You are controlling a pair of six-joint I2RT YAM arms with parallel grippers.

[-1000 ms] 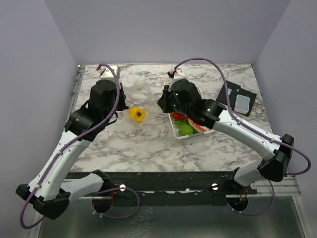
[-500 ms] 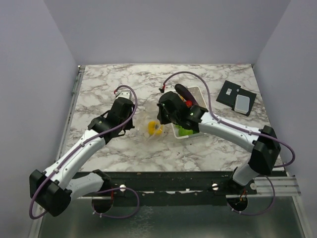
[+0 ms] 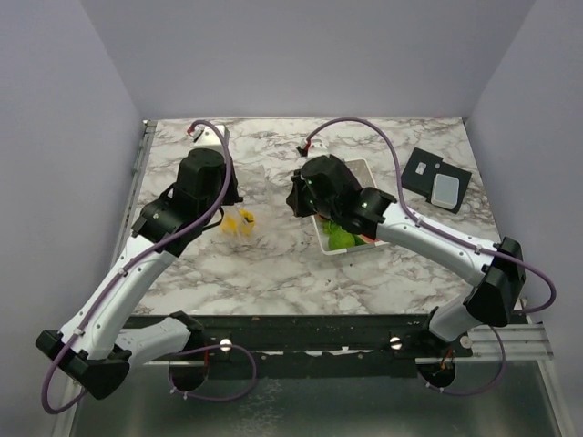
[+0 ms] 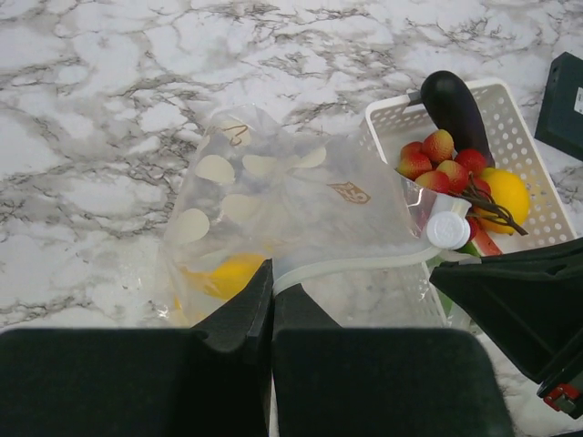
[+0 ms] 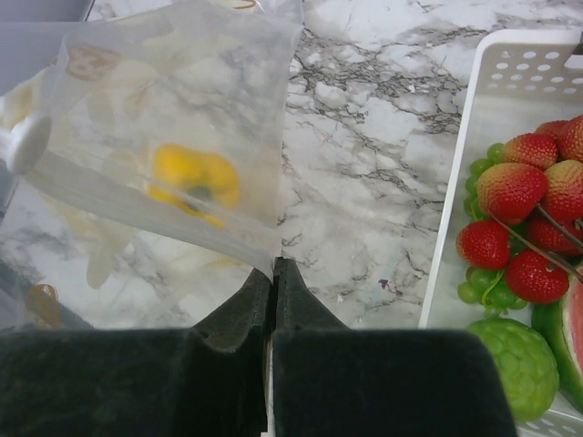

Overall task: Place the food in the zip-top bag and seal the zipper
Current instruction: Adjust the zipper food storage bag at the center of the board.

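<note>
The left gripper is clamped tight on the mouth edge of the zip-top bag, with the pale band of the zipper running off to the right from its fingertips. The right gripper is likewise pinched shut on the other end of the mouth edge of the same bag, whose film fans up and to the left ahead of its fingers. Held from two sides like this, the thin plastic is spread flat rather than left to slump, probably so that the mouth can be controlled for loading or pressing closed. One yellow piece sits inside the bag, just ahead and left of the left fingertips. The rest of the food lies in the white basket, ahead and to the right of both hands: the eggplant at the far end, the red fruit cluster nearer, and the green pieces and watermelon slice closest to the right hand. With so much unbagged, sealing now looks premature.
</note>
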